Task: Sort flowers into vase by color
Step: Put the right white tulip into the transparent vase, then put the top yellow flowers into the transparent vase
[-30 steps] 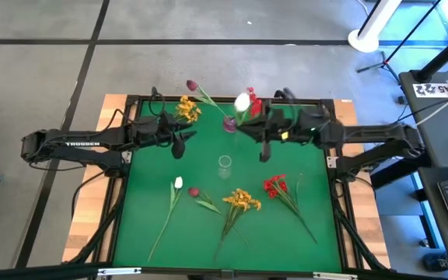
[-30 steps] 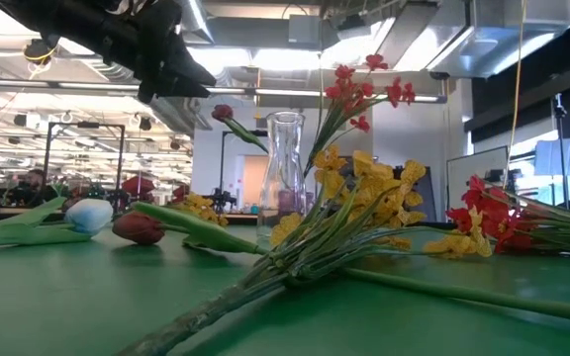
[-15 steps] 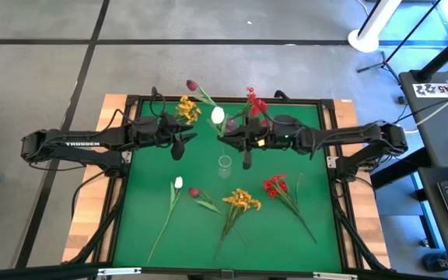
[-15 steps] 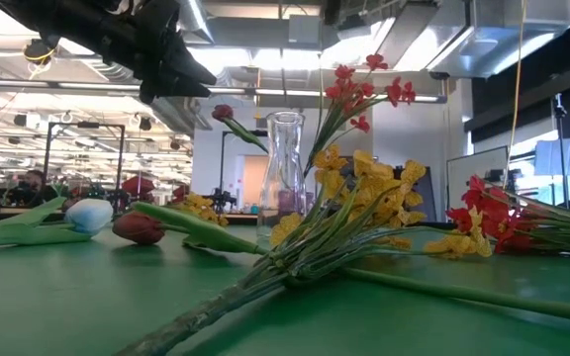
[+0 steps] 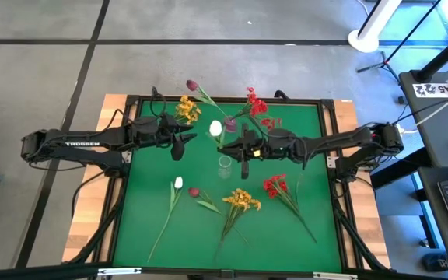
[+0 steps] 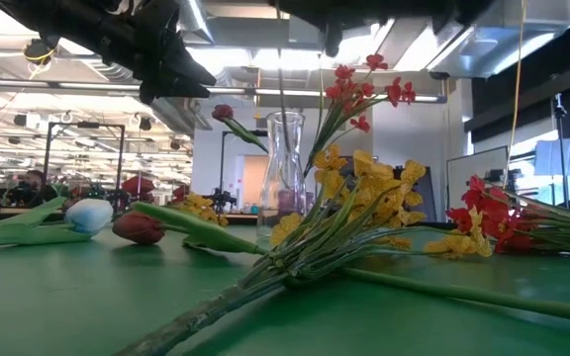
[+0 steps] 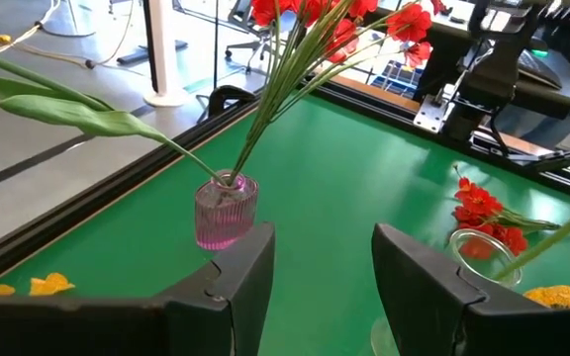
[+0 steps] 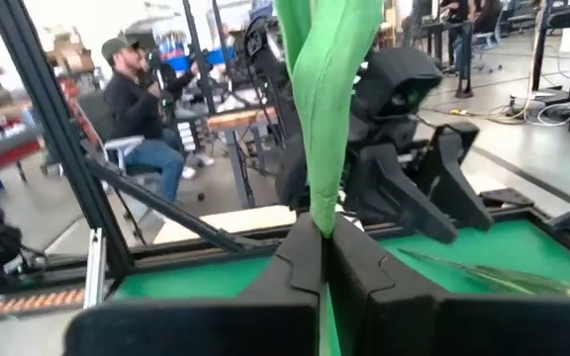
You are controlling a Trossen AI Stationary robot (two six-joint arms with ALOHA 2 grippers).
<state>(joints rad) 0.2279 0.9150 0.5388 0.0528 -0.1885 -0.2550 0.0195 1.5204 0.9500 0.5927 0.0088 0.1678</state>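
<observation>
White bud [image 5: 215,127] and green stem came with my right hand [image 5: 244,149] from the table's far edge to above the clear vase [image 5: 224,163]; fingers clamp the stem. My left hand [image 5: 179,145] hangs half-open, empty. 4 flowers [image 5: 240,200] lie nearer; open green table [image 5: 302,187] around.

I see the bench top [image 5: 302,155] covered in matt green felt-like cloth; its border [image 5: 115,109] is pale bare wood under a black metal frame [image 5: 208,99]; the pink vase [image 7: 225,211] is ribbed translucent glass; the clear vase [image 6: 285,168] smooth, glossy glass; gripper fingers [image 7: 419,272] matt black plastic.
</observation>
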